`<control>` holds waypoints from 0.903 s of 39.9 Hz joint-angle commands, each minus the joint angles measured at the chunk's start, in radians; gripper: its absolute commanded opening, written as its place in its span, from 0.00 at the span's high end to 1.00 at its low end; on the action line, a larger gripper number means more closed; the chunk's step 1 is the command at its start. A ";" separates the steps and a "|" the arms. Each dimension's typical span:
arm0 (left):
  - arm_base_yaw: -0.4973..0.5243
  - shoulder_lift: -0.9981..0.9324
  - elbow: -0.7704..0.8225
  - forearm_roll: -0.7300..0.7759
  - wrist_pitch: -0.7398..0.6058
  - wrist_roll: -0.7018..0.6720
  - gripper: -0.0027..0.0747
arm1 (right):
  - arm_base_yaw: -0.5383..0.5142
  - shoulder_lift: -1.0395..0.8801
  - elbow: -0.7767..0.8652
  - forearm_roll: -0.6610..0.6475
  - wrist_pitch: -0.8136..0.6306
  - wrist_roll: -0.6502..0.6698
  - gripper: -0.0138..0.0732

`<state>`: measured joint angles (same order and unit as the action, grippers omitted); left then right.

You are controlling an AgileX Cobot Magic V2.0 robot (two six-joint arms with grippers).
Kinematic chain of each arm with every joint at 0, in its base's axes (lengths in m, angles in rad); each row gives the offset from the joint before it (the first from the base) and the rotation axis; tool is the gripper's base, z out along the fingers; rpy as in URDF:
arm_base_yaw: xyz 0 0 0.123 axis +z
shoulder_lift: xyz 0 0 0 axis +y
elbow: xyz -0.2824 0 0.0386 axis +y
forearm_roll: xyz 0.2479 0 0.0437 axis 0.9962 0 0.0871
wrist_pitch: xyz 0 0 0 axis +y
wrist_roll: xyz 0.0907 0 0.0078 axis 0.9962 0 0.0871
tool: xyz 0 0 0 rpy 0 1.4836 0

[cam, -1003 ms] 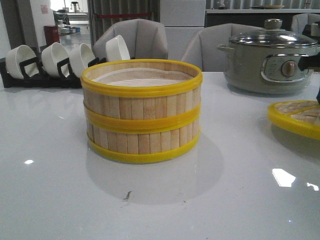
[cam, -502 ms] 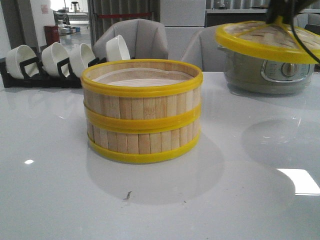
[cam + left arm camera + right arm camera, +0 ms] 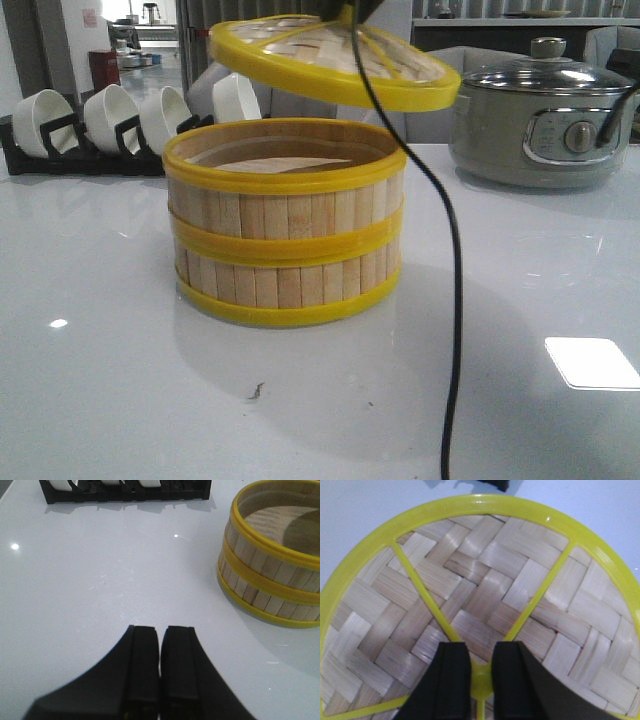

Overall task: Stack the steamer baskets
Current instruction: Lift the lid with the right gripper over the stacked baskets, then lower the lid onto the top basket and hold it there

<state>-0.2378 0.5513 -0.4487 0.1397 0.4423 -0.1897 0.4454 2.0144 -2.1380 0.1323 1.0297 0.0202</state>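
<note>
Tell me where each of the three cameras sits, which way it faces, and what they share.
Front: looks forward over the table at the stacked steamer baskets, the lid above them; the right gripper's fingers and a black cable show.
Left wrist: above the table, closed left gripper in view, baskets to one side.
Right wrist: looks down on the lid, right gripper clamping its knob.
Shared: baskets in front and left wrist; lid in front and right wrist.

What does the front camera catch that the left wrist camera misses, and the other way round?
Only the front view shows the woven lid held tilted above the stacked steamer baskets, a grey-green pot and a dangling black cable. Only the left wrist view shows the left gripper, its fingers shut on nothing. Both show the baskets, the bowl rack and the white table.
</note>
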 commanded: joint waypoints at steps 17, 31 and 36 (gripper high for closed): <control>0.000 0.005 -0.028 0.003 -0.075 -0.012 0.86 | 0.055 0.025 -0.079 0.003 -0.025 -0.033 0.81; 0.000 0.005 -0.028 0.003 -0.074 -0.012 0.86 | 0.055 0.055 -0.079 0.030 -0.019 -0.042 0.81; 0.000 0.005 -0.028 0.007 -0.074 -0.012 0.86 | 0.055 0.055 -0.079 0.041 -0.020 -0.048 0.81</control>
<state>-0.2378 0.5513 -0.4487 0.1397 0.4423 -0.1897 0.5022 2.1402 -2.1785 0.1459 1.0634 -0.0149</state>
